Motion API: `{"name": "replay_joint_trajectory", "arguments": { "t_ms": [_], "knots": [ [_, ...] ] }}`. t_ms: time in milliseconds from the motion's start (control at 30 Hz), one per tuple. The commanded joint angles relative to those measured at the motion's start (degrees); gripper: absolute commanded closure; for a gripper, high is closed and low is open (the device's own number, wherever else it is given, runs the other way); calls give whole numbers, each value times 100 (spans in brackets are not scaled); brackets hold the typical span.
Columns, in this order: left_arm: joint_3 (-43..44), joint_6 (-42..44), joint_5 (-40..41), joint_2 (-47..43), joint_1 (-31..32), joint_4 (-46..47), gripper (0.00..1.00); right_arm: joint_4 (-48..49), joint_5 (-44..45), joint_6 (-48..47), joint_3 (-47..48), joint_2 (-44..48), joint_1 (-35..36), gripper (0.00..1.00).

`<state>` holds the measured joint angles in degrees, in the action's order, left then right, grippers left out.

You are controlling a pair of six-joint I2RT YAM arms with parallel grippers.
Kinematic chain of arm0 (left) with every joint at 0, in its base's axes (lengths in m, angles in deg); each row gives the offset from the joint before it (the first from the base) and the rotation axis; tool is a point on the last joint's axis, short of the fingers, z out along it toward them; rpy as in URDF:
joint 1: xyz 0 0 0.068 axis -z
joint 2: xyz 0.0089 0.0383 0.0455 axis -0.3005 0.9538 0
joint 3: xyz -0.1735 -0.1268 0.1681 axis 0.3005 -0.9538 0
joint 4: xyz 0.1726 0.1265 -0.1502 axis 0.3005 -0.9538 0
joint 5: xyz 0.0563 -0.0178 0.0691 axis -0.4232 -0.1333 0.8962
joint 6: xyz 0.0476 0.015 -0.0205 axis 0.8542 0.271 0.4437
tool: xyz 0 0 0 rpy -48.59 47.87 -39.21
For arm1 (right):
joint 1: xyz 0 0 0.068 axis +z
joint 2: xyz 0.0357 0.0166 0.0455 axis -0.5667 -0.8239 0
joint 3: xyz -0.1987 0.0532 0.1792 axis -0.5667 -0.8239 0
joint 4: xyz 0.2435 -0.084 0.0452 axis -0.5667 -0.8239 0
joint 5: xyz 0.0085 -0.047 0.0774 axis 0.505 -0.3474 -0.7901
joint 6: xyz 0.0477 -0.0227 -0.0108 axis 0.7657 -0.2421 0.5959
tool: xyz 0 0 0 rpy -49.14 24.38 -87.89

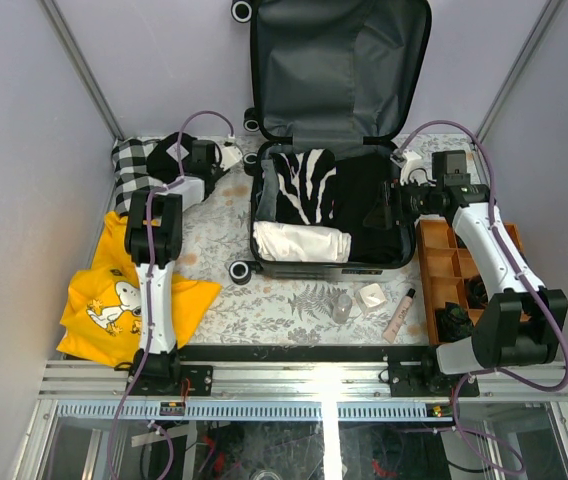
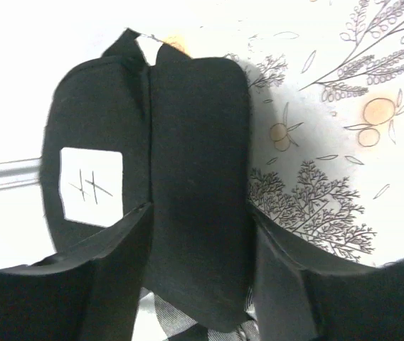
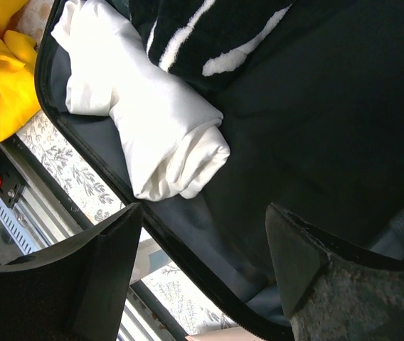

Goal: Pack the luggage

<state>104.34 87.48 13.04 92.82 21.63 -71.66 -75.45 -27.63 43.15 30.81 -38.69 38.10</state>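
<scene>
- We see the luggage [image 1: 339, 70] lying open, its lid propped up at the far side with the grey lining showing.
- Its partly filled base lies directly beneath the jaws of the right gripper [image 1: 386, 208].

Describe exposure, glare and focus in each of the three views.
Top external: evenly lit and sharp, with a bright glare streak near the bottom edge. Left wrist: upper left washed out to white, the black folded item nearly detail-less. Right wrist: the white rolled garment close to clipping, the near fingers soft.
</scene>
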Motion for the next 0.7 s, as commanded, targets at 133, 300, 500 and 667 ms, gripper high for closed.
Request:
{"name": "replay_joint_trajectory", "arguments": {
  "t_ms": [133, 300, 500, 667],
  "knots": [
    [-57, -281, -191, -937, 14, 472, 94, -52, 36, -20, 389, 49, -34, 23],
    [8, -364, -405, -1703, 8, -6, 100, -127, 130, -20, 473, 165, -48, 23],
    [350, -513, -938, -2866, 94, -1071, 100, -233, 194, 12, 518, 455, -202, 22],
    [625, -589, -1977, -3885, 605, -2348, 100, -238, 141, 87, 490, 764, -424, 19]
  ]
}}
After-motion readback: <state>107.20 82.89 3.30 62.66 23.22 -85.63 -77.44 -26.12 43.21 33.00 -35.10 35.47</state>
